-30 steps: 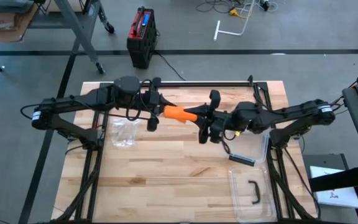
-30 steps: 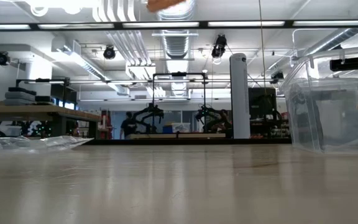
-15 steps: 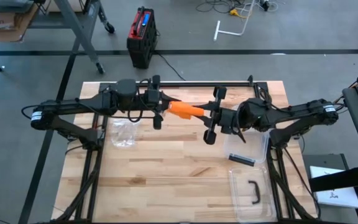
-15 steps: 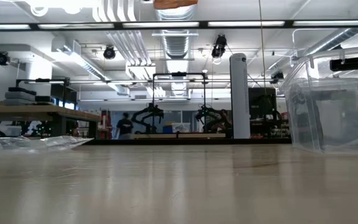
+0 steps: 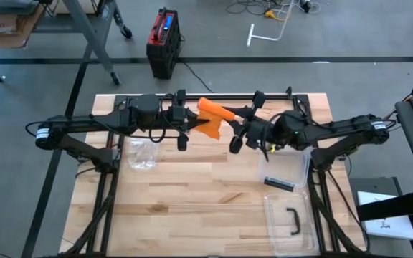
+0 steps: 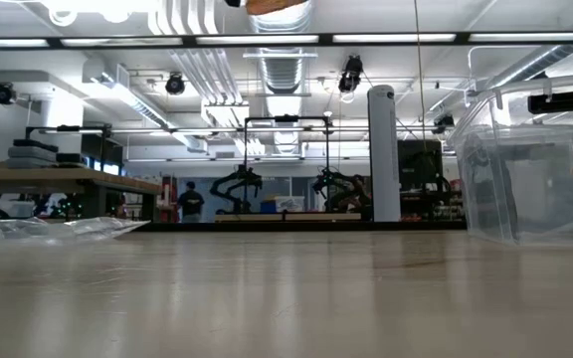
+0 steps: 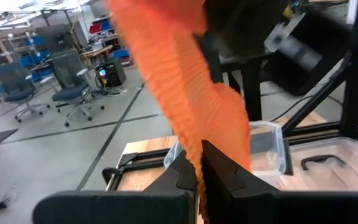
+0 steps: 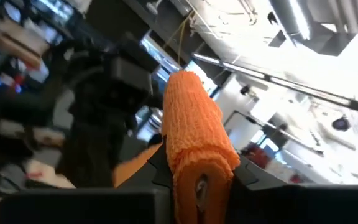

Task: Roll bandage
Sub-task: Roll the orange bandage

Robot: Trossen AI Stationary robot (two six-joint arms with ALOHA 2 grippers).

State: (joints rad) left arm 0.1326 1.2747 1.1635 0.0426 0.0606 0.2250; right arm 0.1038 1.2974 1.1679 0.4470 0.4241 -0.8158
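A: Right arm shifted toward the tabletop's (image 5: 192, 193) far edge since a second ago, bandage roll (image 5: 211, 110) tilted.
B: Grips?
A: Right end effector (image 5: 239, 129) clamped on roll; left end effector (image 5: 185, 125) pinched on loose orange tail (image 7: 213, 124).
B: Location?
A: Midair, between both arms, above the far tabletop.

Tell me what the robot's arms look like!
Both arms are dark and skinny, built from black tubes with chunky joints. The left arm and right arm each have a pale band near the shoulder and thin black cables looping along them. Each ends in two flat black fingers.
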